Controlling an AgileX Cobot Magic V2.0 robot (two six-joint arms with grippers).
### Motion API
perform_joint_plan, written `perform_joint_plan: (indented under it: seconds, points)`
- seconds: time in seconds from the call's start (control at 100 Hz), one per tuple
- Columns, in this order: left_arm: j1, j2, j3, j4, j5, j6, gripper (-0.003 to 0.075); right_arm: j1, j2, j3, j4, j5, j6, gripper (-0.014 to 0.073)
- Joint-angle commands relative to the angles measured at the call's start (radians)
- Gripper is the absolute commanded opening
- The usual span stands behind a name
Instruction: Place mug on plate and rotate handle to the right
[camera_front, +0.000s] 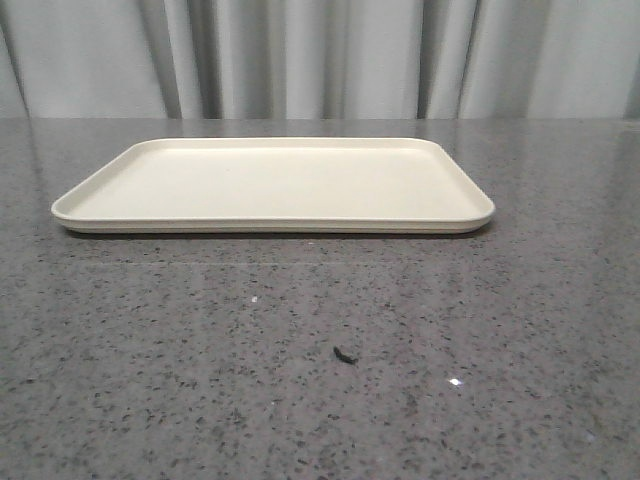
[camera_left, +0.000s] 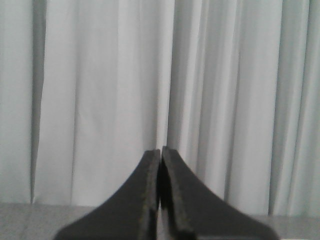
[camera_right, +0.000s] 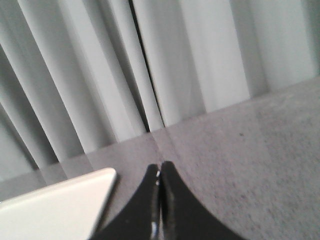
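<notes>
**Mug out of sight, both grippers closed and empty**

I see the large flat cream-coloured rectangular plate (camera_front: 272, 185) lying bare toward the far edge of the speckled grey stone bench (camera_front: 320, 380), its long axis running left to right. The mug appears in no view, so I cannot tell which arm is nearer it. My left gripper (camera_left: 160, 172) points at the pale curtain (camera_left: 100, 90), fingers pressed together, holding nothing. My right gripper (camera_right: 160, 185) is likewise closed and empty, just beside a plate corner.

Plate (camera_front: 272, 185) plain cream; table (camera_front: 320, 380) grey, black-speckled; curtain (camera_front: 320, 55) pale grey; hands black.
</notes>
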Motion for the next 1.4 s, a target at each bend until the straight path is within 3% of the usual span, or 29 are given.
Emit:
perform_joint_plan:
  seconds: [0.0, 0.17, 0.34, 0.72, 0.81, 0.94, 1.05, 1.39]
  points:
    - [0.004, -0.031, -0.081, -0.018, -0.065, -0.039, -0.0019, 0.001, -0.017, -0.099, 0.017, -0.077, -0.004, -0.0099]
    - [0.004, -0.015, -0.193, -0.018, 0.015, -0.039, -0.0019, 0.001, 0.059, -0.243, -0.005, -0.027, -0.029, -0.0099]
    - [0.004, 0.037, -0.302, -0.020, 0.143, -0.040, -0.0019, 0.001, 0.215, -0.425, -0.045, 0.128, -0.038, -0.0099]
    - [0.004, 0.221, -0.532, -0.020, 0.338, -0.040, -0.0019, 0.001, 0.530, -0.805, -0.052, 0.424, -0.263, -0.0082]
    - [0.004, 0.262, -0.577, -0.020, 0.363, -0.040, -0.0018, 0.001, 0.556, -0.839, -0.021, 0.424, -0.285, 0.0008]
    - [0.004, 0.326, -0.646, -0.020, 0.453, -0.038, -0.0013, 0.001, 0.558, -0.847, 0.004, 0.416, -0.288, 0.0242]
    - [0.002, 0.378, -0.701, -0.020, 0.534, -0.036, 0.0038, 0.001, 0.558, -0.847, 0.000, 0.395, -0.288, 0.0386]
    - [0.002, 0.483, -0.826, -0.024, 0.662, -0.034, 0.0300, 0.001, 0.558, -0.847, -0.001, 0.297, -0.287, 0.0405]
